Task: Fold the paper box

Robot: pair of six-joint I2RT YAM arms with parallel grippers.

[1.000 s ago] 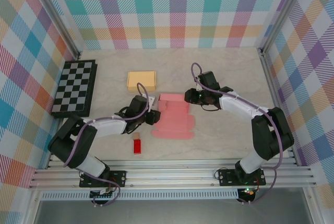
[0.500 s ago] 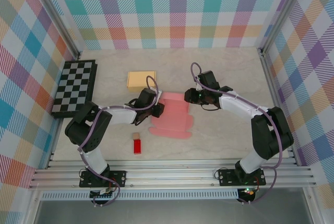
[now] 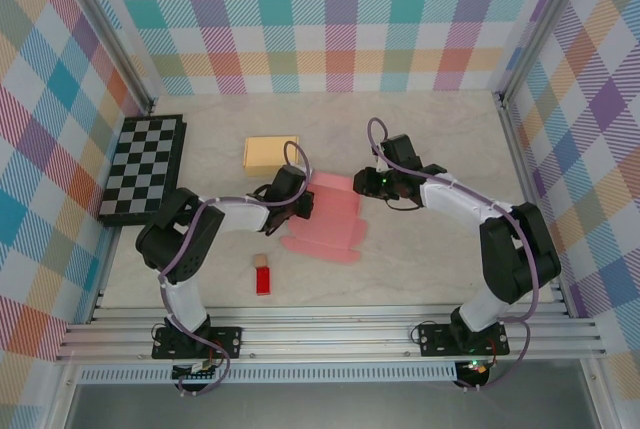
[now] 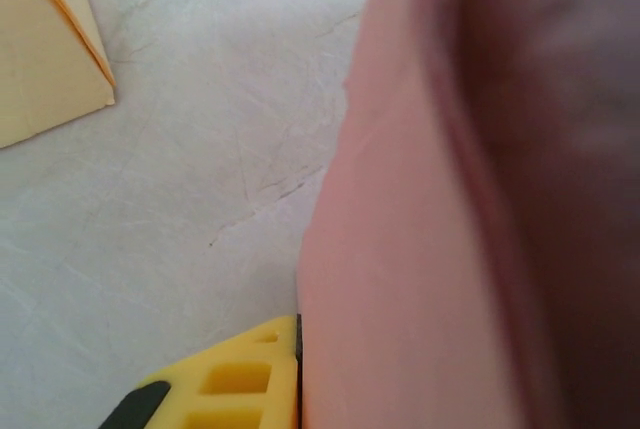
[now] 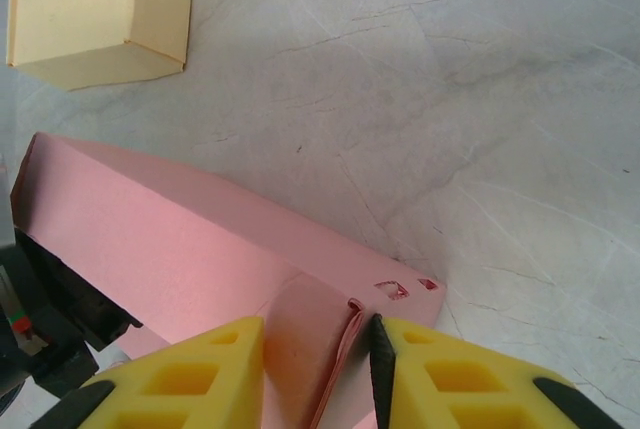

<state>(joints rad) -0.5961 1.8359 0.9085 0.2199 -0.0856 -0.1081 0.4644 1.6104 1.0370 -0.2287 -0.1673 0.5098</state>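
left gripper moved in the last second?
Yes. The left gripper went farther from the arm bases and right, away from the red block and closer to the yellow box.

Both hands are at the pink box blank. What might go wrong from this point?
1. The right hand pinches just a thin flap of the pink paper box; a hard pull may crease or tear it.
2. The left hand sits at the opposite edge, so opposed pulls might rip the sheet or yank it free.
3. The yellow box lies close behind; a lifted panel could bump it.
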